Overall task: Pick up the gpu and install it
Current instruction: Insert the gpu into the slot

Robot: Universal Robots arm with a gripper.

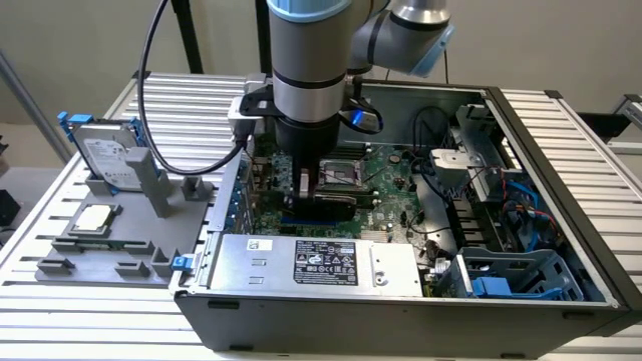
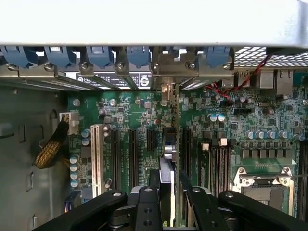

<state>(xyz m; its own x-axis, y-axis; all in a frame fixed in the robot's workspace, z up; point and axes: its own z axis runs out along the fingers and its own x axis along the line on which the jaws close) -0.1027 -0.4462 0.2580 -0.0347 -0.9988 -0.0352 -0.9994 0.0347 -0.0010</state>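
Observation:
My gripper (image 1: 301,197) reaches down into the open computer case (image 1: 561,188), over the left part of the green motherboard (image 1: 386,169) as the exterior view shows it. It is shut on the gpu (image 2: 167,161). In the wrist view the gpu is a thin card seen edge-on, held between my black fingers (image 2: 148,204). The card stands upright over the row of black expansion slots (image 2: 132,154), and its far end points at the silver bracket openings (image 2: 168,67) in the case wall. In the exterior view a strip of the gpu's green board (image 1: 282,173) shows beside the gripper.
A silver hard drive with blue rails (image 1: 105,154) and a small square CPU chip (image 1: 92,218) sit on a grey fixture (image 1: 120,248) at the exterior view's left. Inside the case are the power supply (image 1: 311,262), the CPU socket (image 1: 343,174), loose cables (image 1: 441,150) and a blue drive cage (image 1: 512,274).

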